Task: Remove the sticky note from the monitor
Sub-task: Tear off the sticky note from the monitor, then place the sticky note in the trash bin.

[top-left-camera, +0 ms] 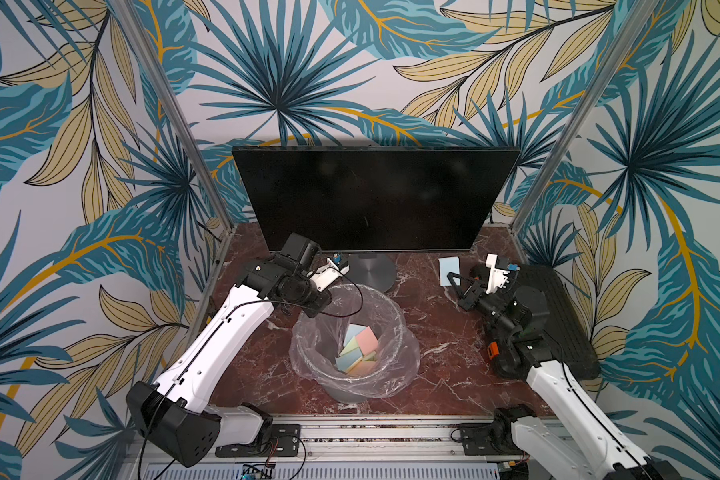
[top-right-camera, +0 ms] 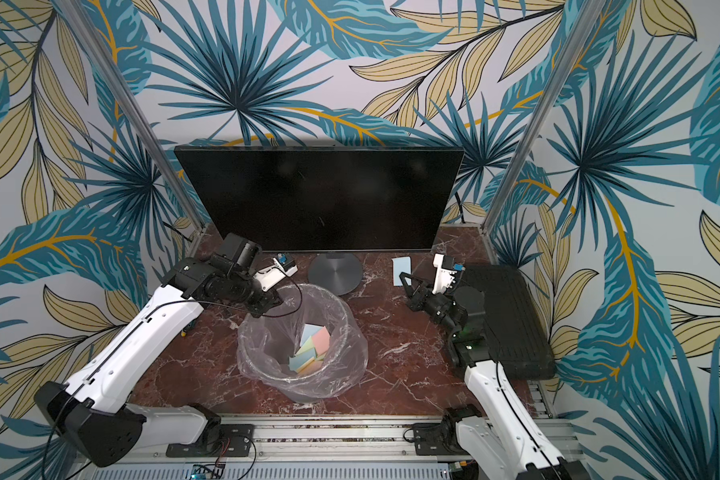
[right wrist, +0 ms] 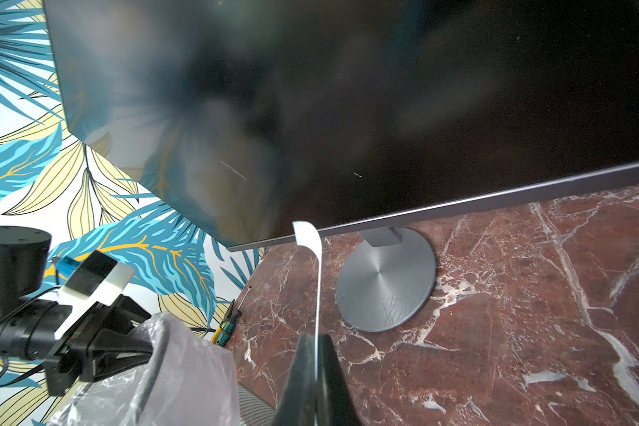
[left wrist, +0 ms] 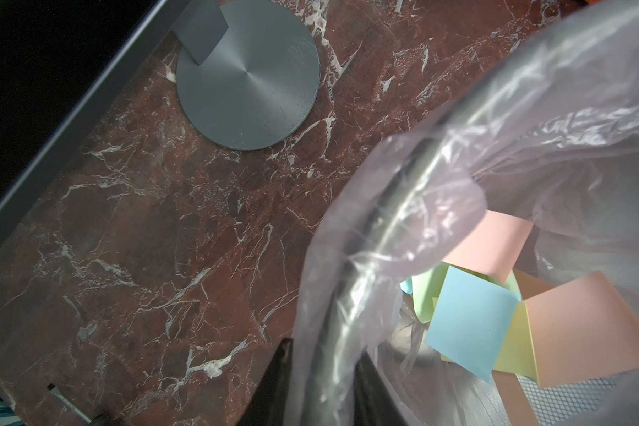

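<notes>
The monitor (top-left-camera: 371, 195) (top-right-camera: 316, 195) stands dark at the back on its round grey base (top-left-camera: 371, 272), and no note shows on its screen. A pale blue sticky note (top-left-camera: 449, 270) (top-right-camera: 402, 270) hangs in front of the screen's lower right corner, off the glass. My right gripper (top-left-camera: 454, 279) (right wrist: 316, 341) is shut on its lower edge; the right wrist view shows the note (right wrist: 312, 258) edge-on, curling at its tip. My left gripper (top-left-camera: 321, 306) (left wrist: 325, 372) is part open at the rim of the bag-lined bin (top-left-camera: 391, 374) (left wrist: 377, 295).
Several pastel notes (top-left-camera: 360, 345) (left wrist: 473, 324) lie inside the bin. A black ribbed case (top-left-camera: 566, 316) lies along the right side behind my right arm. A screwdriver (right wrist: 226, 324) lies by the left wall. The table (top-left-camera: 433, 332) is red-brown marble.
</notes>
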You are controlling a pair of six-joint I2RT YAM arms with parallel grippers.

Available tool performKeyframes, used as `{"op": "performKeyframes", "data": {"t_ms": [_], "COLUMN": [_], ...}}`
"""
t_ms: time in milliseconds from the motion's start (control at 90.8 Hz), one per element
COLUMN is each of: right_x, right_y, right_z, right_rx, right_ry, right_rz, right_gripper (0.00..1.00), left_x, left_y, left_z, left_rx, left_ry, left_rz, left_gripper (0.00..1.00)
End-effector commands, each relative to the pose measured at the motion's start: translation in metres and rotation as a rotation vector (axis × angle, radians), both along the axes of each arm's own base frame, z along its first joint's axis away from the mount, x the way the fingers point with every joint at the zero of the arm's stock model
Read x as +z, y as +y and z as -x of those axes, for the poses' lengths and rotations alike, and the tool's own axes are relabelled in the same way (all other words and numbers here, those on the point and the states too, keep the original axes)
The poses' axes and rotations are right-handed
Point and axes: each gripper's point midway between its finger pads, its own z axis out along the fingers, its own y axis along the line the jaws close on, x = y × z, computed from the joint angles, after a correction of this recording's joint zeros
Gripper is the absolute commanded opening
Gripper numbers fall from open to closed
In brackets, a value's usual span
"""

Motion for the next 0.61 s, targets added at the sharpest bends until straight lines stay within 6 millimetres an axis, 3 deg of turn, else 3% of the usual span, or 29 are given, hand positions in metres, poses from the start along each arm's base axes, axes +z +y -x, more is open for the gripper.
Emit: {"op": "performKeyframes", "data": {"t_ms": [0, 386, 518, 595], "right_x": [-0.007, 0.078, 0.101, 0.102], "right_y": [0.003, 0.025, 0.049, 0.070], "right_z": [0.017, 0.051, 0.064, 0.071], "right_rx": [0.023, 0.137, 0.227, 0.283], "right_ry": [0.070, -0.030, -0.052, -0.043], "right_rz": [0.008, -0.022, 0.017, 0.085], "right_gripper": [0.00, 0.00, 0.00, 0.00], "left_x": [0.001, 0.000, 0.001, 0.002], "left_y": [0.004, 0.004, 0.003, 0.003], "left_z": [0.001, 0.001, 0.001, 0.001], "left_rx": [0.012, 0.012, 0.014, 0.014], "left_ry": [-0.016, -0.013, -0.013, -0.012], "left_rz": [-0.007, -0.005, -0.001, 0.001], "left_gripper": [0.27, 0.27, 0.27, 0.27]}}
